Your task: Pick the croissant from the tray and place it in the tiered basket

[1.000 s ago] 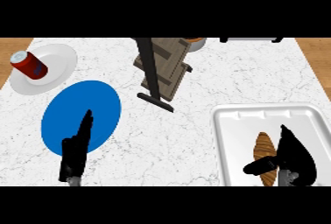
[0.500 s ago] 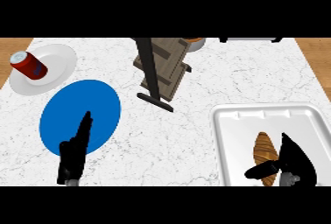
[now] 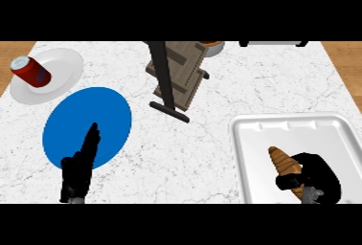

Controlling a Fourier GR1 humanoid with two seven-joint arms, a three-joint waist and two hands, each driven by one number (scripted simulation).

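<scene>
Since the earlier frame, the right robot hand (image 3: 314, 176) has curled in at the near right, its fingers and thumb now bent round the near end of the croissant (image 3: 283, 162) rather than lying straight alongside it. It holds only that end; the far tip pokes out free, pointing up the tray (image 3: 297, 122). The croissant lies in the near half of the white tray, golden brown, long and tapered, with ridged bands across its back.

Risk, as I judge it: the hold sits at one end, so the pastry could pivot or slip out as it lifts, and a flaky, tapered shape gives the fingers little to bear on. The path matters too. The tiered basket (image 3: 176, 72) stands well apart, far and to the left, with a dark upright post and wooden slats; a croissant sticking out of the robot hand could catch on the post or a slat edge on the way in.

At the near left, the left robot hand (image 3: 79, 165) rests over the blue plate (image 3: 88, 127), fingers straight. A red can (image 3: 30, 71) stands on a white plate (image 3: 60, 67) at the far left of the bench (image 3: 212, 139).
</scene>
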